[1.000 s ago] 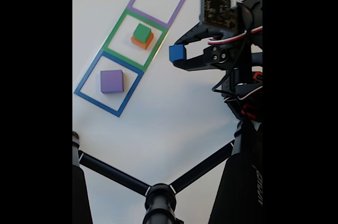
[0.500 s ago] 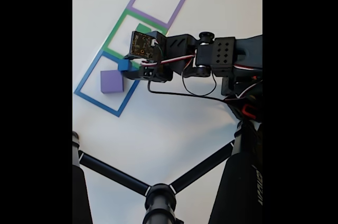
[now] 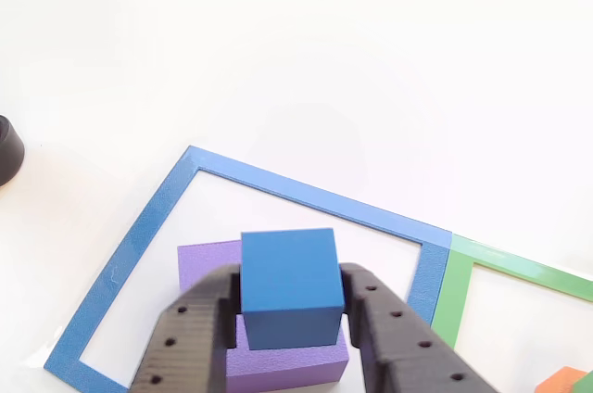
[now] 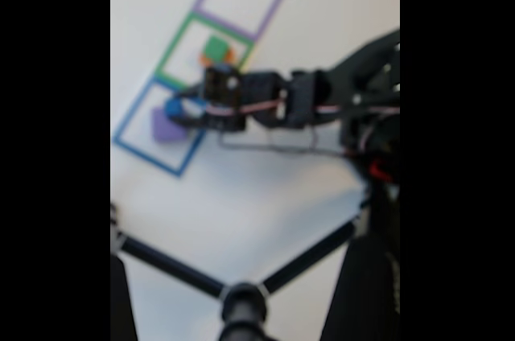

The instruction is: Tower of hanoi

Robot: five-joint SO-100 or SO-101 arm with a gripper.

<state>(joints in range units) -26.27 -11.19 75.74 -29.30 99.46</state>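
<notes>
- We have the gripper [image 3: 289,319] clamped on the blue cube [image 3: 289,286], one black finger [image 3: 190,337] pressed to each side face, so the pincer is narrowed to the cube's width and carries nothing else.
- In the other view the blue cube sits above the purple cube [image 3: 278,356], which lies inside the blue square outline [image 3: 306,196] on the white table [image 3: 278,59]; we cannot tell whether the two cubes touch yet.
- The step in hand, as we judge it, is stacking the blue cube on the purple one, so we want its footprint inside the purple top face before letting go.
- We keep the cube level and lower it slowly, since a tilted base could slide off the purple cube.
- We open the fingers only once the cube rests on the purple cube, then lift straight up so they do not drag it sideways.
- The fixed view is blurred, but it places the arm [image 4: 322,104] over that outline, with the green cube [image 4: 215,48] on the orange cube [image 4: 228,56] in the green square outline [image 4: 179,43] beside it; we stay clear of that stack.
</notes>
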